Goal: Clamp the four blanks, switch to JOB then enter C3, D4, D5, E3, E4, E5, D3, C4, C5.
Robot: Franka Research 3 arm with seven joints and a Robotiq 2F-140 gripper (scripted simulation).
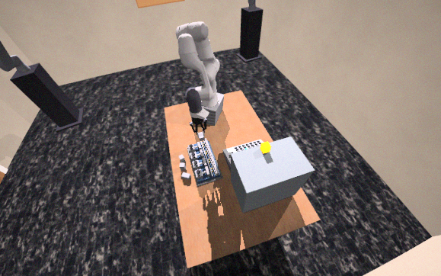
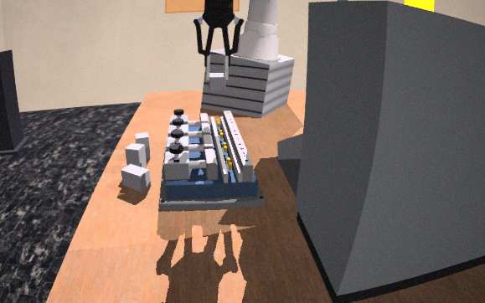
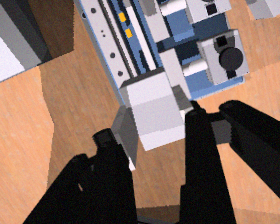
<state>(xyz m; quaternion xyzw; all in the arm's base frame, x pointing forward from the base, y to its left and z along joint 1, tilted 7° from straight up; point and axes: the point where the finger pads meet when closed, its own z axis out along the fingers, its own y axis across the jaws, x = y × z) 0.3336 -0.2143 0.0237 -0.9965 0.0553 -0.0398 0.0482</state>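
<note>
Landmark: the blue four-station vise fixture with grey jaws. Black two-finger gripper is raised off its arm-base end, fingers partly closed, pressing a pale grey rectangular blank from two sides. Held blank hangs above the table, apart from the fixture. Three loose pale grey blocks, the near one, middle one and far one, sit on the wooden table, between the fixture's valve side and the table edge; narrow strip there. Large grey box cabinet stands across from the fixture's other side, gap of bare wood between. Yellow lamp lit on top. Stations hold no blank that I can see; lens states too small to tell.
</note>
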